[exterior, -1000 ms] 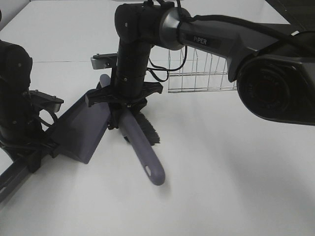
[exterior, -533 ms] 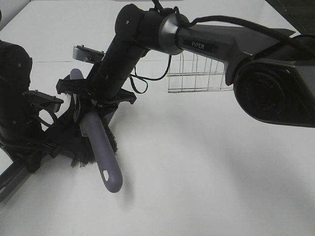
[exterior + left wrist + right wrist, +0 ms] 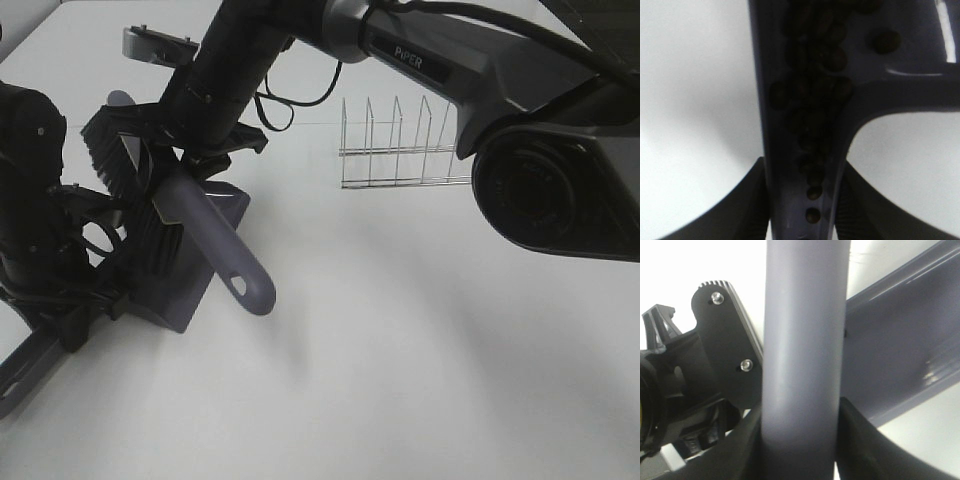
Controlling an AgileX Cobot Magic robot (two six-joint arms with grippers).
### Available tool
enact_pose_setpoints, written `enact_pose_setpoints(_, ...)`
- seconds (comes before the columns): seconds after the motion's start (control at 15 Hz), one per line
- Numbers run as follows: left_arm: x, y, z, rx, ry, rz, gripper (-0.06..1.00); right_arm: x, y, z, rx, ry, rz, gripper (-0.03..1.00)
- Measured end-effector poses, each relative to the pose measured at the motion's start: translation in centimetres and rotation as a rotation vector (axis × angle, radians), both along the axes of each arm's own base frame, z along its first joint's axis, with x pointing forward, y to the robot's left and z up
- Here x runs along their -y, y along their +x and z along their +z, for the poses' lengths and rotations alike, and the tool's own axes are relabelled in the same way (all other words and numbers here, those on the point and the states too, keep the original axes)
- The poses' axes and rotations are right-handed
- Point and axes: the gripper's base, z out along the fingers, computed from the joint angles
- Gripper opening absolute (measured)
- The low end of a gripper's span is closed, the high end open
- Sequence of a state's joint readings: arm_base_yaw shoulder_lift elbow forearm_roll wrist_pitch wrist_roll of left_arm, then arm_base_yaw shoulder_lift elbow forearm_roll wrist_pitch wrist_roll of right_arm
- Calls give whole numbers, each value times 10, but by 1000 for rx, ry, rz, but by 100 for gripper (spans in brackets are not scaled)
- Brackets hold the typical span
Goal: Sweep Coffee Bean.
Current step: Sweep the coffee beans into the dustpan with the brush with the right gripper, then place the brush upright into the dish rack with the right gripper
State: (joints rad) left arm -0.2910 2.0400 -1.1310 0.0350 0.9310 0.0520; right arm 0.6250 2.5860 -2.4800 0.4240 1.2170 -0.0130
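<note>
My left gripper (image 3: 805, 200) is shut on the handle of a purple dustpan (image 3: 790, 125). Several dark coffee beans (image 3: 815, 75) lie clustered in the pan's channel right by the handle. In the high view the dustpan (image 3: 195, 265) rests at the left, its handle in my left gripper (image 3: 70, 315); the beans are hidden there. My right gripper (image 3: 175, 165) reaches across from the right and is shut on the purple handle of a brush (image 3: 215, 255), held tilted above the pan with its black bristles (image 3: 110, 160) raised at the far left. The brush handle (image 3: 805, 340) fills the right wrist view between the fingers.
A wire rack (image 3: 400, 140) stands on the white table (image 3: 420, 350) behind and to the right of the pan. The left arm's black body (image 3: 30, 190) is close beside the brush bristles.
My right arm has swept the brush leftward over the dustpan and lifted it, bristles now up above the pan's back. The left gripper has kept hold of the pan handle.
</note>
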Motion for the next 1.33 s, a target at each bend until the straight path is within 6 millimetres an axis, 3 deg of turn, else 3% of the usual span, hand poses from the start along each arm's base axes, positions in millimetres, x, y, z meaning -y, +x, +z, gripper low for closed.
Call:
enact_pose_setpoints(0.4,3,-1,3,3,-26,26,33,14,10,47,202,-91,-74,36)
enact_pose_setpoints(0.53,4,0,15,33,-46,35,33,20,6,77,263,-84,-91,36)
enact_pose_setpoints(0.6,1,0,33,82,-68,57,33,30,-1,100,298,-106,-106,36)
enact_pose_setpoints(0.67,1,0,33,82,-68,57,33,30,-1,100,298,-106,-106,36)
enact_pose_setpoints(0.73,-12,3,47,122,-93,131,33,43,-10,110,302,-172,-121,36)
enact_pose_setpoints(0.87,-30,7,56,144,-120,220,33,58,-22,120,306,-235,-142,36)
enact_pose_setpoints(1.13,-46,9,58,145,-152,304,33,86,-44,145,359,-328,-169,36)
enact_pose_setpoints(1.2,-46,10,58,144,-154,304,33,95,-49,143,347,-362,-178,36)
enact_pose_setpoints(1.33,-45,10,58,145,-162,297,33,134,-54,133,261,-416,-265,36)
